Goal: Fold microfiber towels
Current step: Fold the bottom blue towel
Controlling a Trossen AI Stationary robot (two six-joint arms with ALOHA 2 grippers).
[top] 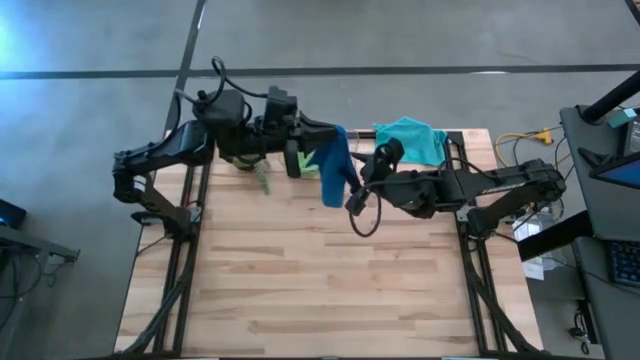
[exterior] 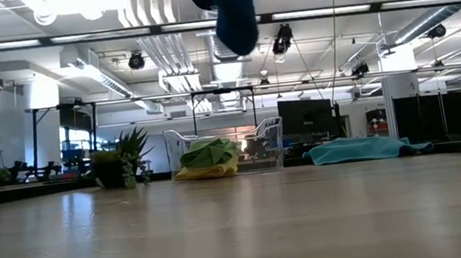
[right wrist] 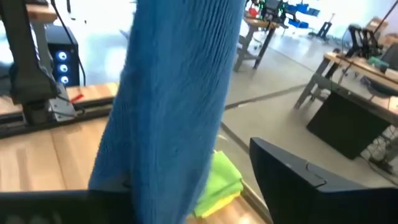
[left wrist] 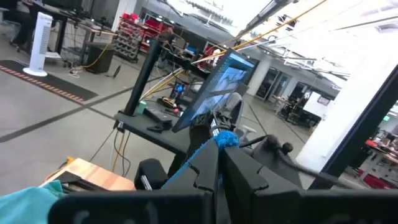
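Left end effector [top: 335, 133] clamped on dark blue towel [top: 337, 168], hanging above tabletop [top: 330, 280]. Right end effector [top: 352, 205] w/ fingers apart at towel's lower edge; teal towel [top: 412, 137] nearby.

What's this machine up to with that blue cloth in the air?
It is folding towels. The left gripper is shut on a corner of the dark blue towel, holding it up above the table. The right gripper, open, is beside its hanging edge. The teal towel lies at the back, and green and yellow ones sit in the clear bin.
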